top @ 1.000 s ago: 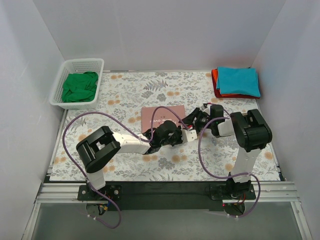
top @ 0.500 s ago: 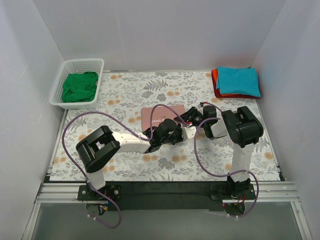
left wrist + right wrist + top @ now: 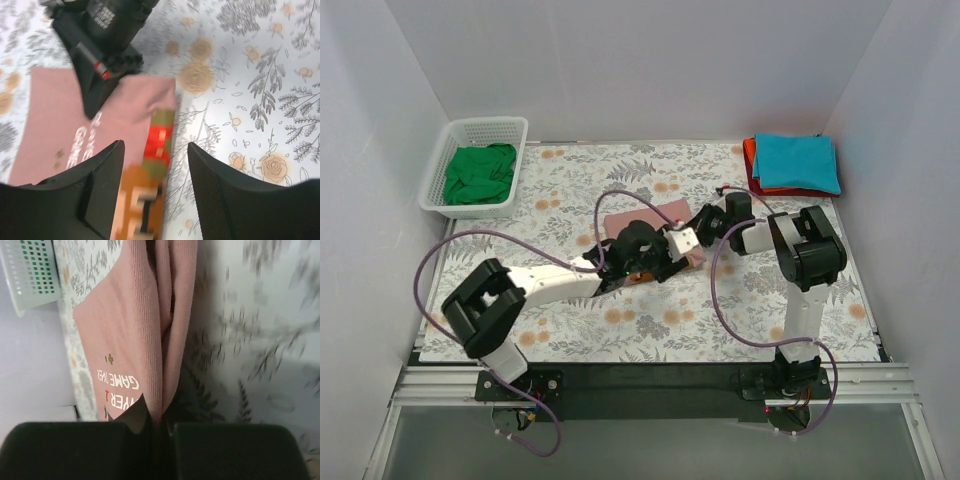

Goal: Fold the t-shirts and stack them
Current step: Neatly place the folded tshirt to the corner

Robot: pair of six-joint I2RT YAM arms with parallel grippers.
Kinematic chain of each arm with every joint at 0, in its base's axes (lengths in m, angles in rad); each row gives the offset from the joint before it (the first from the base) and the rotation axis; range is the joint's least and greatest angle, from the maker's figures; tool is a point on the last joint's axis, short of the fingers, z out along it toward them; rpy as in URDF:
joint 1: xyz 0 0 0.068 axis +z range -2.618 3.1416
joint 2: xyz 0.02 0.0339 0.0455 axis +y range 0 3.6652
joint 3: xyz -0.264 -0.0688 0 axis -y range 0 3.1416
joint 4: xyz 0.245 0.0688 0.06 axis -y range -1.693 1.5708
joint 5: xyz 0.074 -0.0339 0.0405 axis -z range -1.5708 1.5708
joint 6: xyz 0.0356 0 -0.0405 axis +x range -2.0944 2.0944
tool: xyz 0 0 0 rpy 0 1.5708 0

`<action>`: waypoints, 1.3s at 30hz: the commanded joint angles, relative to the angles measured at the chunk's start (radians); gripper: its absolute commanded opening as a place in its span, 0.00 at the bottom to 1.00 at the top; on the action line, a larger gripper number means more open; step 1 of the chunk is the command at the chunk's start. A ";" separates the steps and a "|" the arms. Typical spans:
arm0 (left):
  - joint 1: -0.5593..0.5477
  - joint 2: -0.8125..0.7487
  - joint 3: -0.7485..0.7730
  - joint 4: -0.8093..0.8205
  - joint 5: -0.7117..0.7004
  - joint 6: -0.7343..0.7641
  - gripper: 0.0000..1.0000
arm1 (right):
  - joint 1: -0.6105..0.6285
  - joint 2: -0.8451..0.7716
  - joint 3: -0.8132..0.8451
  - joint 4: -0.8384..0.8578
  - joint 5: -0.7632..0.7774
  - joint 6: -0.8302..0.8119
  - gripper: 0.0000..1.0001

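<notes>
The dusty-pink t-shirt (image 3: pixel 650 212) lies folded mid-table, its print and white text facing up (image 3: pixel 55 110). My right gripper (image 3: pixel 708 222) is shut on the shirt's right folded edge (image 3: pixel 120 325), the ribbed cloth pinched between its fingers (image 3: pixel 162 422). My left gripper (image 3: pixel 688 252) is open just over the shirt's near right corner. Its fingers (image 3: pixel 155 150) stand apart, with the printed edge lying between them. The teal t-shirt (image 3: pixel 796 160) sits folded on a red-orange one (image 3: pixel 752 165) at the back right. A green t-shirt (image 3: pixel 478 172) lies crumpled in the basket.
The white mesh basket (image 3: pixel 485 122) stands at the back left corner. The floral table cloth (image 3: pixel 750 320) covers the table. White walls close in the left, back and right. Purple cables loop over both arms near the middle.
My right gripper has shut on the pink shirt's edge and my left gripper has opened. Both grippers and the shirt have shifted a little toward the back.
</notes>
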 commanded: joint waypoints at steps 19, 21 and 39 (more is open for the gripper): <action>0.217 -0.309 -0.077 -0.327 0.068 -0.325 0.82 | -0.273 0.340 1.367 -1.176 0.224 -1.177 0.01; 0.218 -0.309 -0.077 -0.329 0.065 -0.330 0.83 | -0.273 0.332 1.399 -1.174 0.227 -1.200 0.01; 0.218 -0.402 -0.184 -0.315 0.024 -0.327 0.90 | -0.322 0.110 1.407 -1.187 0.223 -1.172 0.01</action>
